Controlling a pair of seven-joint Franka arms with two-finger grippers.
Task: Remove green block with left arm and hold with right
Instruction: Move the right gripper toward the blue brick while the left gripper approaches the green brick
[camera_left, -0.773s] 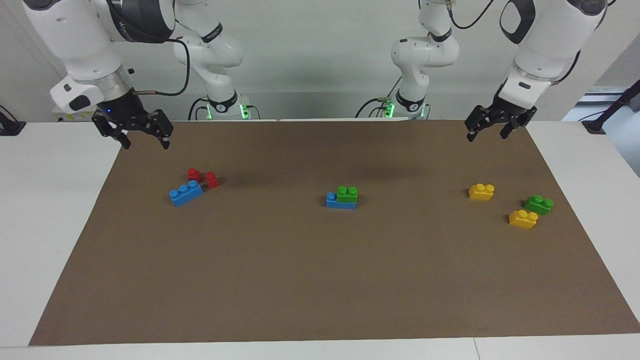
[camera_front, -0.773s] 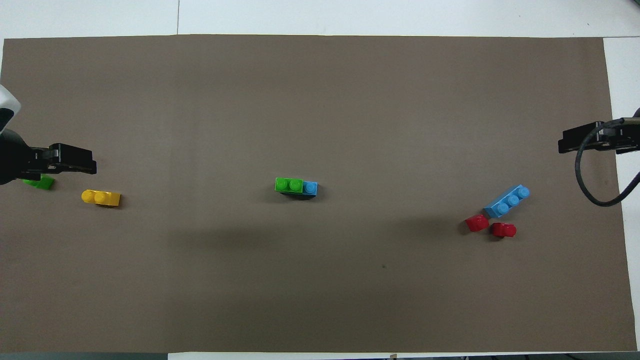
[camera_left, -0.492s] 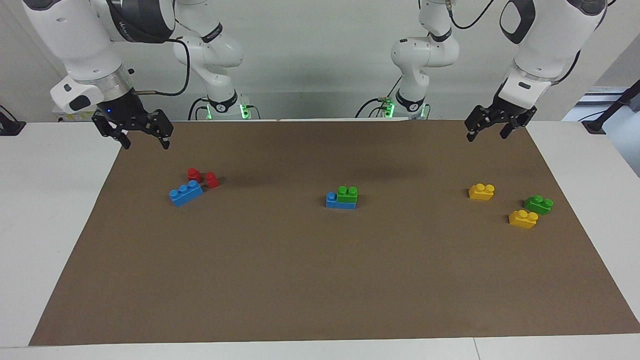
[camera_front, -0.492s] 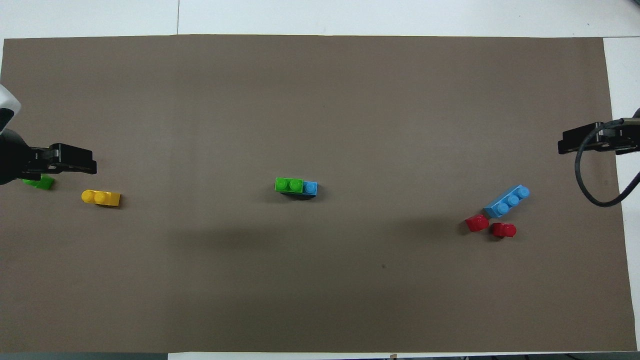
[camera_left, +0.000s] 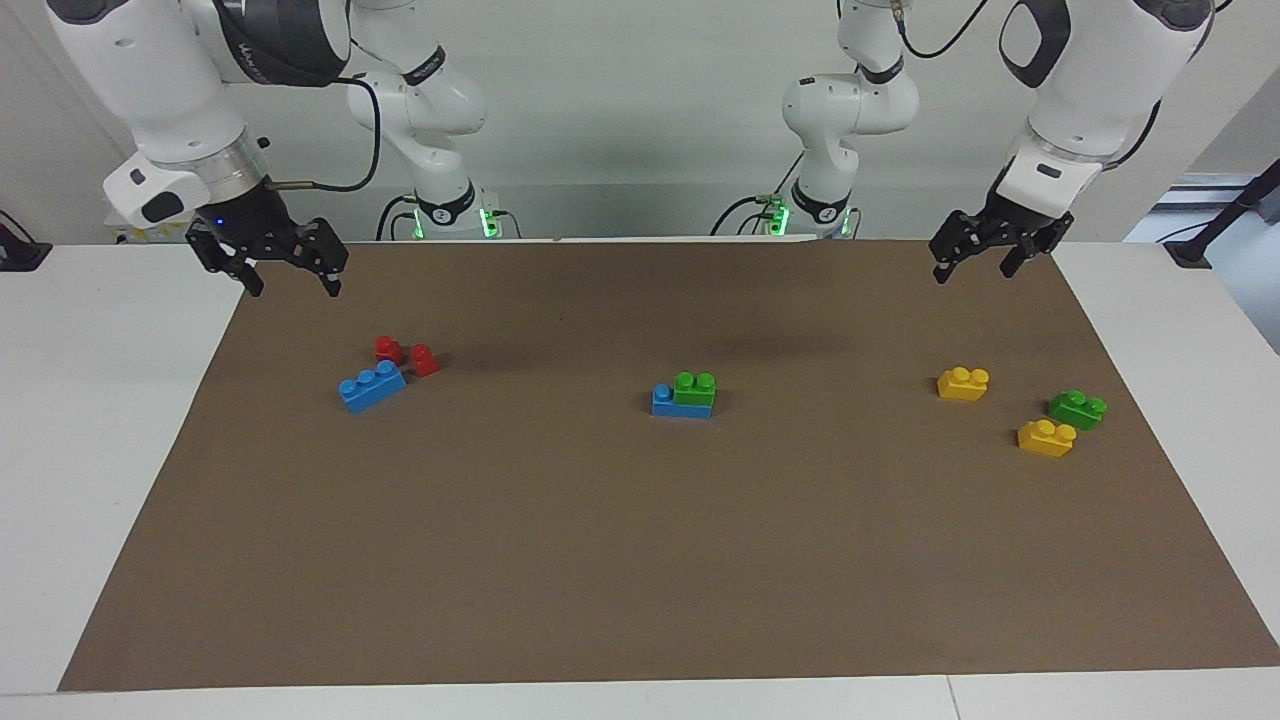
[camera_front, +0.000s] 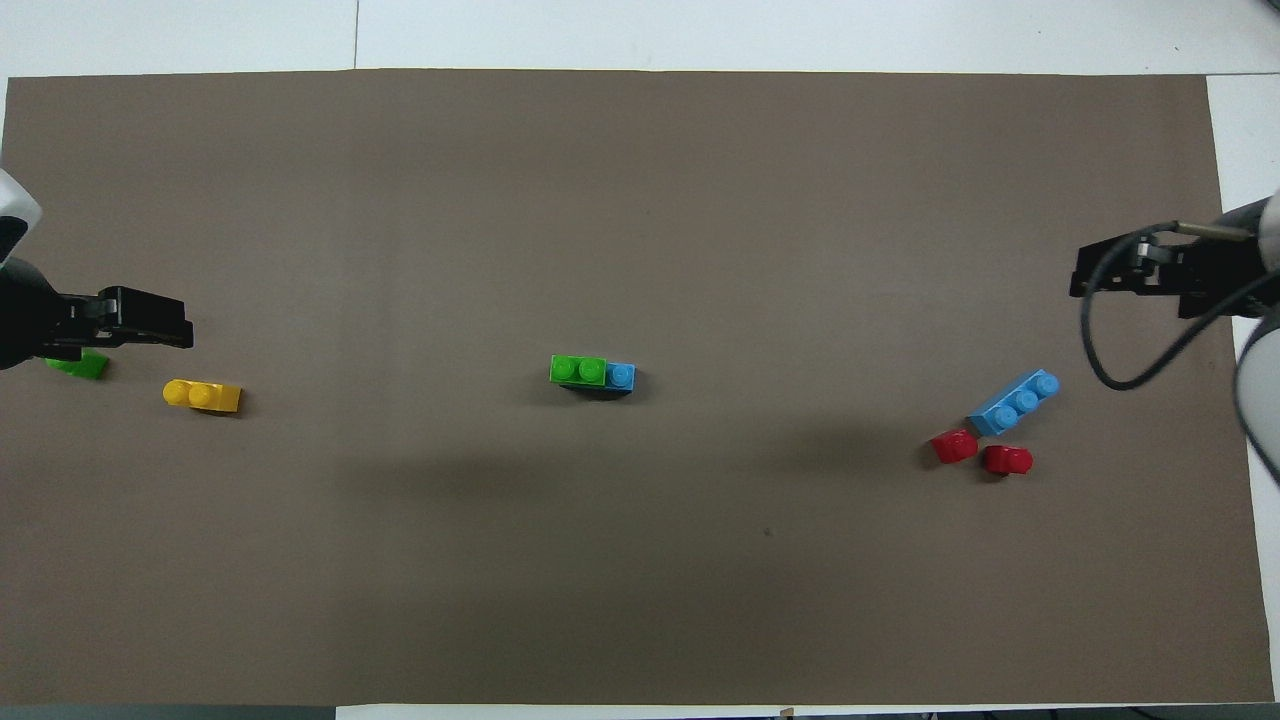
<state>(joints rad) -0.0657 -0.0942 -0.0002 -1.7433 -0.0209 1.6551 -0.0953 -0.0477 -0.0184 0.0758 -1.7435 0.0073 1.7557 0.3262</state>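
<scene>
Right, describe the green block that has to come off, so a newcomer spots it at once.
Start at the brown mat and go to its middle, where a two-brick stack stands alone. The green block is the upper brick, sitting on a longer blue brick. The other green block lies flat beside yellow bricks at the left arm's end.

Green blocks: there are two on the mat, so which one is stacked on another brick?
The green block at the mat's middle: it sits on a blue brick. The other green block lies directly on the mat beside a yellow brick.
</scene>
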